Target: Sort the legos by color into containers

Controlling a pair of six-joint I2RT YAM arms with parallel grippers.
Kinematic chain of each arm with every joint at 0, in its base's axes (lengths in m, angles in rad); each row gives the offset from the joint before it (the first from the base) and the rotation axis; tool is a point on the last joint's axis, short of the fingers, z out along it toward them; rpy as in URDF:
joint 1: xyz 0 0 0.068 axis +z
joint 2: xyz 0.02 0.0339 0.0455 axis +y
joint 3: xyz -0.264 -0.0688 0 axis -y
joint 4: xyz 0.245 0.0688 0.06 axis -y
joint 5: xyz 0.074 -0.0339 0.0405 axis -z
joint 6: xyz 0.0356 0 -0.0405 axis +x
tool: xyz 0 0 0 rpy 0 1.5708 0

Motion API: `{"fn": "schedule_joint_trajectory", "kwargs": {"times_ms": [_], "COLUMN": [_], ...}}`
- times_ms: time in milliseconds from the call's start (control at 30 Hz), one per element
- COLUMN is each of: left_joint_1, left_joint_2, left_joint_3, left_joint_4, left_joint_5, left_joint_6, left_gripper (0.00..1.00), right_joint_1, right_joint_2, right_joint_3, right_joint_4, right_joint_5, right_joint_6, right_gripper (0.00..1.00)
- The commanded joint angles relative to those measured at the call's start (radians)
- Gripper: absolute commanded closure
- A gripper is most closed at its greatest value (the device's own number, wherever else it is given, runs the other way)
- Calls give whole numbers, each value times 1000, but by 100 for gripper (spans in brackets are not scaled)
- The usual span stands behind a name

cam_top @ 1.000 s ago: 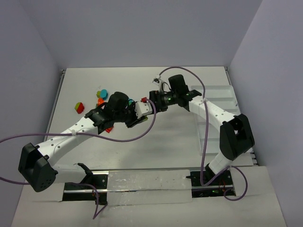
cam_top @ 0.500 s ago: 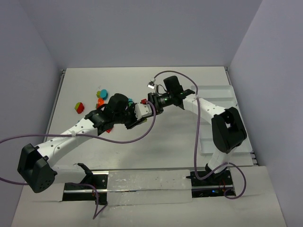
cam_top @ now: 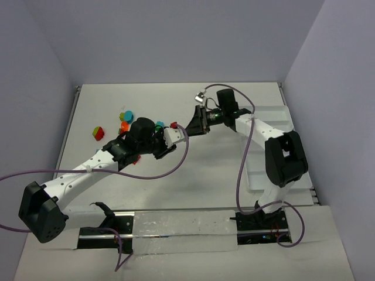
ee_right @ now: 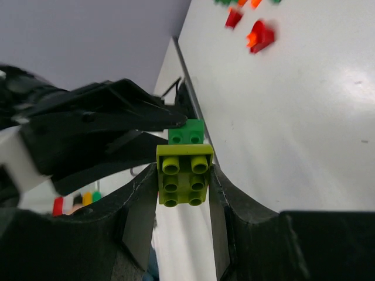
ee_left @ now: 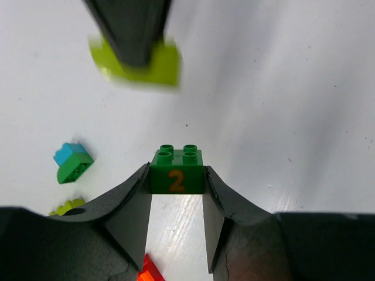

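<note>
1 dark green lego was gripped by the part-closed left fingers; near it, 1 lime lego by the right fingers.

The right gripper closes its jaws on the lime brick and draws back slightly toward 2 o'clock, away from the left gripper, which slips toward 8 o'clock. The right elbow swings toward 11 o'clock.

Mid-table left gripper, right gripper block each other; legos scattered far left
</note>
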Motion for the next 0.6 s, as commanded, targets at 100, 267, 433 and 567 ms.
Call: {"fn": "schedule_joint_trajectory", "kwargs": {"times_ms": [100,267,433,567], "left_joint_1": [69,90,95,95], "left_joint_2": [-36,-31,19,58], "left_joint_3": [-53,-36,25,69], "left_joint_4": [17,25,23,28], "left_joint_5": [37,29,4,-9], "left_joint_6": [-59,-86,-115,-138], "left_gripper": [100,100,100,100], "right_joint_1": [-284,-487,-539,-557], "right_joint_2": [-124,-115,-66,25], "right_joint_3": [-53,152,352,473], "right_joint_4": [183,-225,-454,-557], "right_joint_5": [-53,257,748,978], "right_joint_6": [135,-198,-500,-645], "right_gripper": [100,100,100,100]}}
